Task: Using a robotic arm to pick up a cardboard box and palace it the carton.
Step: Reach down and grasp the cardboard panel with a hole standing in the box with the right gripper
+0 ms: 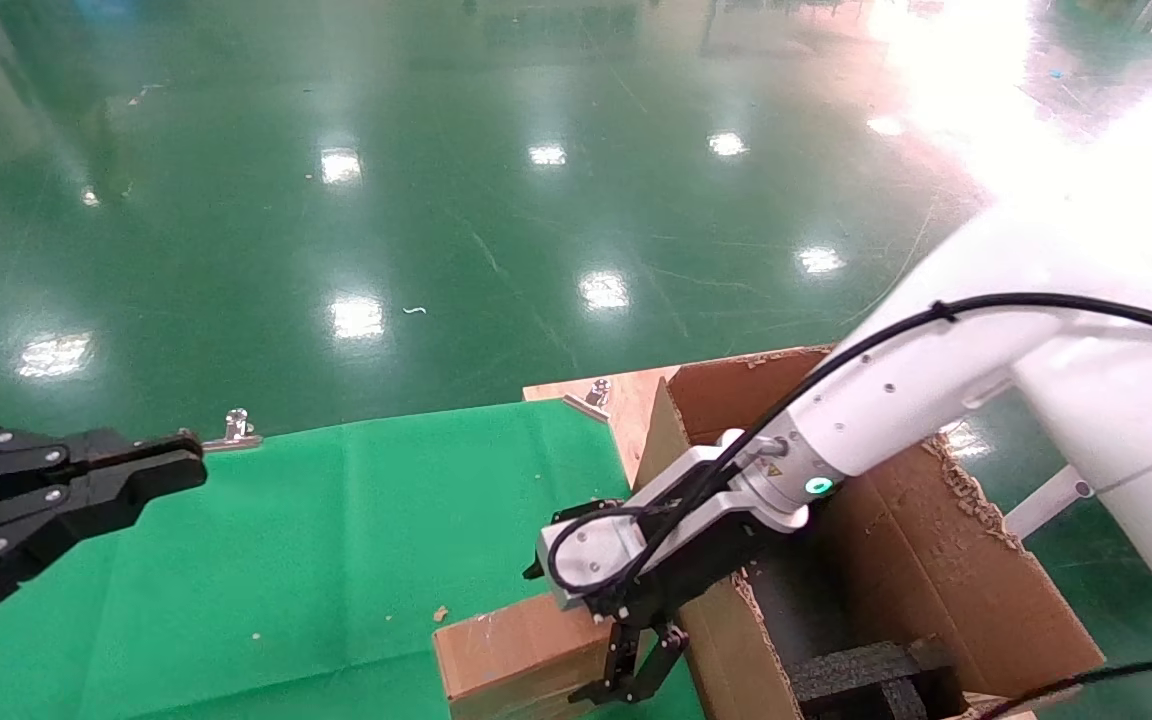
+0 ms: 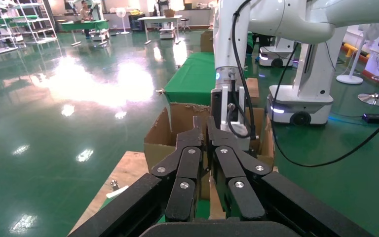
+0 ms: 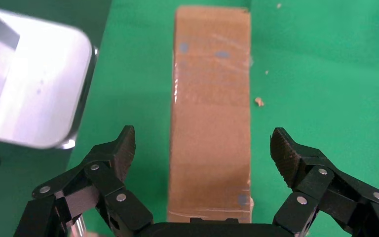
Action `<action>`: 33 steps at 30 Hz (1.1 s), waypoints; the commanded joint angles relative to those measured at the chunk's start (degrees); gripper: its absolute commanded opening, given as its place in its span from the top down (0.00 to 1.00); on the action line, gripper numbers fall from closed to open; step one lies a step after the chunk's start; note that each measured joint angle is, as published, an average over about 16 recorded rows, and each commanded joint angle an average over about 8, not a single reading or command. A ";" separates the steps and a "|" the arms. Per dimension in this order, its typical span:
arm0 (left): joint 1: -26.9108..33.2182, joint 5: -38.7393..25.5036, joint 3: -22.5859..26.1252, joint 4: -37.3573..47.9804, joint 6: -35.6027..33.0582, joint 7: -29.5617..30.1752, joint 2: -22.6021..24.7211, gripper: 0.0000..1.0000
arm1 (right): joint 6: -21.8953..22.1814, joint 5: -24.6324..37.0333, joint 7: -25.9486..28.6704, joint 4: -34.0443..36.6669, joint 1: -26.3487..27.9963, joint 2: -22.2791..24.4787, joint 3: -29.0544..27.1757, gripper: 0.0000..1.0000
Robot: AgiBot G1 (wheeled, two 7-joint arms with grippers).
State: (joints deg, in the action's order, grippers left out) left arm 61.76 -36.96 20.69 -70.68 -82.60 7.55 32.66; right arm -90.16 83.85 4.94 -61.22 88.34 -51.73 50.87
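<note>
The small brown cardboard box (image 1: 516, 655) lies on the green cloth just left of the carton (image 1: 946, 580), a large brown box with ragged flaps and black foam (image 1: 866, 675) inside. My right gripper (image 1: 636, 675), on the white robotic arm (image 1: 896, 400), hangs over the small box's right end, pointing down. In the right wrist view the box (image 3: 211, 113) lies lengthwise between my wide-open fingers (image 3: 121, 150), which do not touch it; the gripper (image 3: 202, 148) straddles it. My left gripper (image 1: 191, 462) is parked at the far left, fingers together, empty.
A green cloth (image 1: 316, 560) covers the table. A wooden board (image 1: 626, 400) with a metal clamp (image 1: 596, 392) lies behind the carton's left flap. Another clamp (image 1: 236, 430) sits on the cloth's far edge. The glossy green floor lies beyond. A cardboard crumb (image 1: 441, 613) lies near the box.
</note>
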 commanded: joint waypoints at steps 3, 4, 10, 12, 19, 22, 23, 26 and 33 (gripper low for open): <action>0.00 0.00 0.00 0.00 0.00 0.00 0.00 0.19 | 0.08 1.79 -0.66 0.96 1.91 -1.73 2.78 0.00; 0.00 0.00 0.00 0.00 0.00 0.00 0.00 0.06 | 0.14 1.96 -0.88 1.14 2.22 -2.05 3.25 0.00; -0.01 0.01 0.00 0.01 0.01 0.00 0.00 0.00 | 0.35 2.28 -1.77 2.12 3.49 -3.19 4.99 0.42; -0.01 0.02 0.00 0.01 0.01 0.00 -0.01 0.00 | 0.35 2.41 -1.95 2.27 3.78 -3.39 5.36 0.67; -0.02 0.03 0.00 0.02 0.02 0.00 -0.01 0.00 | 0.34 2.44 -2.08 2.34 3.97 -3.48 5.55 1.00; -0.02 0.03 0.00 0.02 0.02 0.00 -0.01 0.00 | 0.34 2.33 -2.01 2.28 3.83 -3.39 5.38 1.00; -0.02 0.03 0.00 0.02 0.02 0.00 -0.01 0.00 | 0.34 2.29 -1.99 2.27 3.79 -3.36 5.33 1.00; -0.02 0.03 0.00 0.02 0.02 0.00 -0.01 0.00 | 0.35 2.22 -1.92 2.23 3.68 -3.29 5.20 1.00; -0.02 0.03 0.00 0.02 0.02 0.00 -0.01 0.00 | 0.37 2.11 -1.81 2.16 3.51 -3.18 5.00 1.00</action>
State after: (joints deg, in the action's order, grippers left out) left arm 61.75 -36.94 20.69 -70.66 -82.58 7.55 32.65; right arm -89.79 85.96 3.12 -59.05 91.87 -54.92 55.88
